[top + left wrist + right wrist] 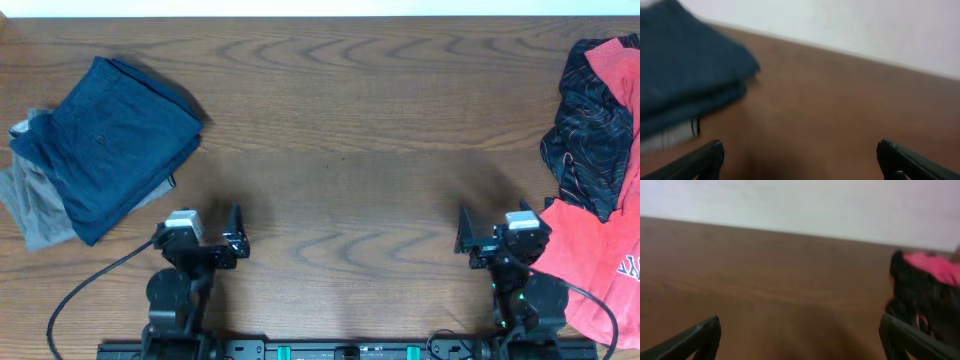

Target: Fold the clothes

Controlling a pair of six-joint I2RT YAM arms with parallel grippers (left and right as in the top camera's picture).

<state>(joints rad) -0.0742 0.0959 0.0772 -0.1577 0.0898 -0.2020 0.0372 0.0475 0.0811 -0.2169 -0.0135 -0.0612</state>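
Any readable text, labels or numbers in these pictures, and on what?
None can be read.
Red T-shirt: white lettering at the picture's right edge, cut off and too small to read.
Folded blue clothes, black patterned garment: no writing visible.

Brown wooden table (340, 120), pale wall (790, 200) behind

My worktop (340, 120) is a brown wood-look board, its grain running side to side in long loops and ovals, with soft dark shadows lying across the middle. From overhead I see a pale strip (300, 6) along its far edge. In both wrist views, a plain white wall (865, 30) rises behind the worktop, blurred.
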